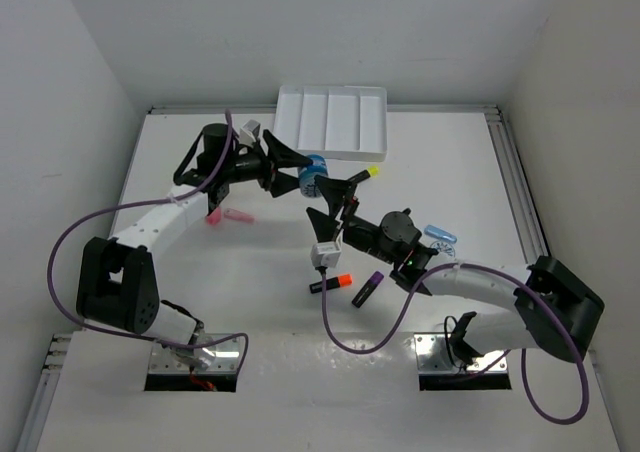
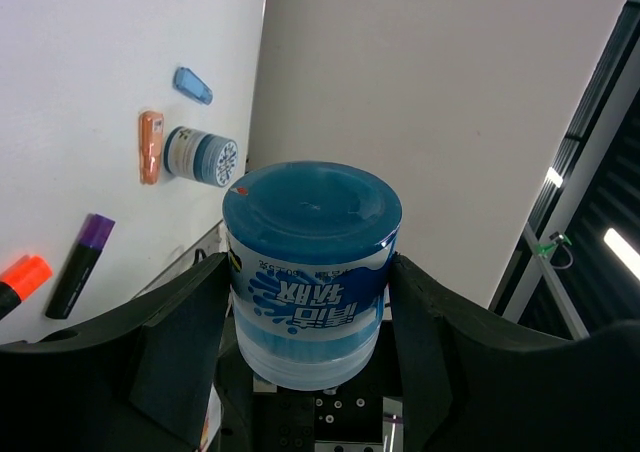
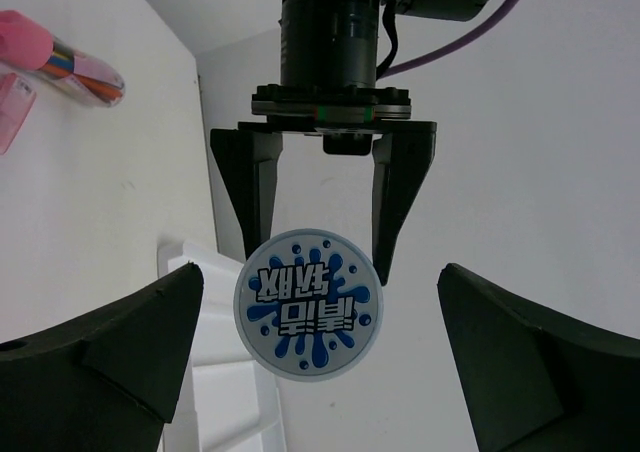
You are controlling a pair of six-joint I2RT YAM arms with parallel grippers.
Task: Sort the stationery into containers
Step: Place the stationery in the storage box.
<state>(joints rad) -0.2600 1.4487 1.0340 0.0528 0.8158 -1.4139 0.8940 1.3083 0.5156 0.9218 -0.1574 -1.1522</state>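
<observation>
My left gripper (image 1: 303, 175) is shut on a blue round piece (image 1: 318, 170) and holds it above the table, just in front of the white four-compartment tray (image 1: 332, 120). In the left wrist view the piece (image 2: 312, 222) sits squarely between both fingers. My right gripper (image 1: 335, 200) is wide open and empty, facing the held piece (image 3: 308, 305) from a short distance. A yellow-ended highlighter (image 1: 362, 177) lies beside its upper finger. Orange (image 1: 333, 283) and purple (image 1: 367, 289) highlighters lie near the right arm. Pink sticks (image 1: 225, 215) lie under the left arm.
A second blue round piece (image 2: 200, 155), a peach stick (image 2: 150, 147) and a small blue cap-like item (image 2: 192, 85) lie to the right, near my right arm (image 1: 470, 282). White walls close the table on three sides.
</observation>
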